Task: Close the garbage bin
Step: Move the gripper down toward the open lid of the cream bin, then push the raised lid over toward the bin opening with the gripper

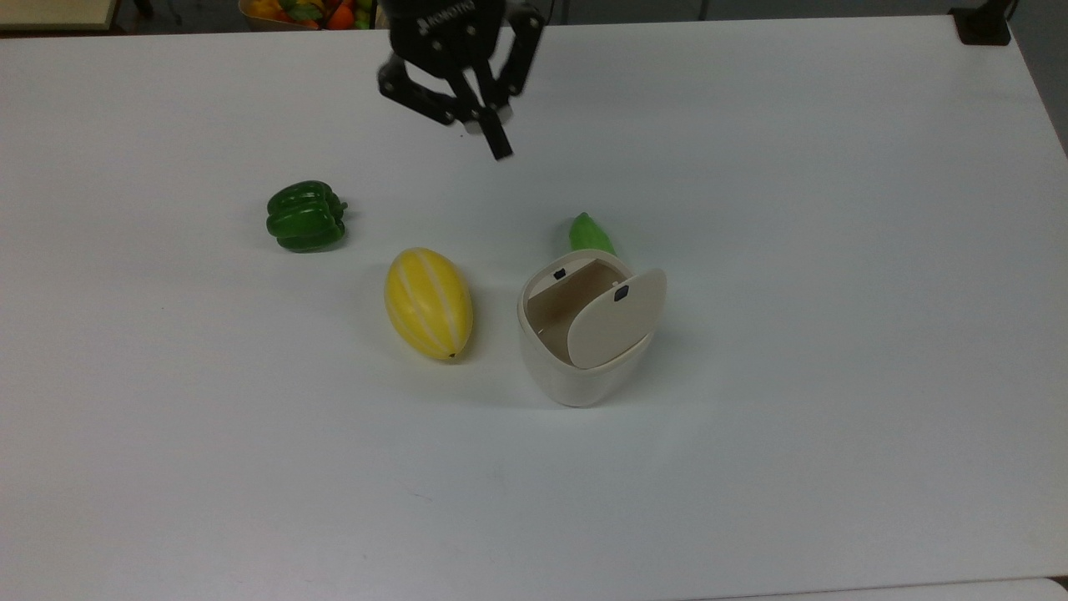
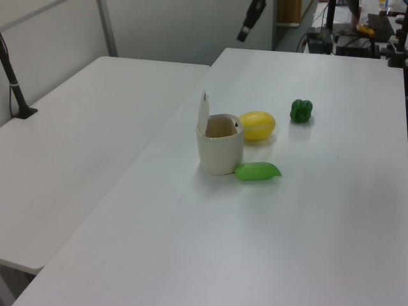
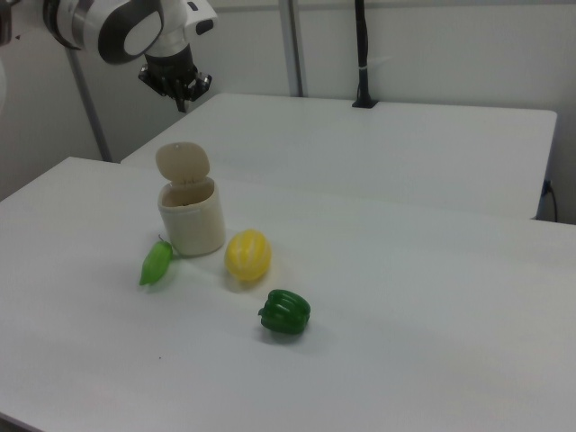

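- While we look down from the top view, our hand (image 1: 492, 138) hangs in the air over the far part of the table (image 1: 834, 250), its black fingers (image 1: 499, 143) pointing down and toward the bin; they look drawn close together with nothing between them, though we cannot tell for sure how far apart they are.
- In the right view our hand (image 3: 184, 97) sits above and a little to the right view's left of the bin, well clear of it, on the end of the white and grey arm (image 3: 126, 27).
- In the left view we see our hand (image 2: 244, 32) as a dark tip high up, beyond the bin.
- Nearest below our hand in the top view lies a light green pod-shaped vegetable (image 1: 589, 231), touching or just beside the far wall of the bin.
- Our garbage bin (image 1: 576, 371) stands upright near the middle of the table, cream-beige, with its lid (image 1: 616, 319) raised on its hinge and the inside open to view; a small black latch (image 1: 621, 293) shows on the lid.
- Just beside the bin, on the top view's left, lies a yellow melon (image 1: 428, 302) with pale stripes, apart from the bin.
- Farther out the same way sits a dark green pepper (image 1: 305, 216), well apart from the melon.
- A second white table (image 3: 405, 144) stands beyond ours in the right view.
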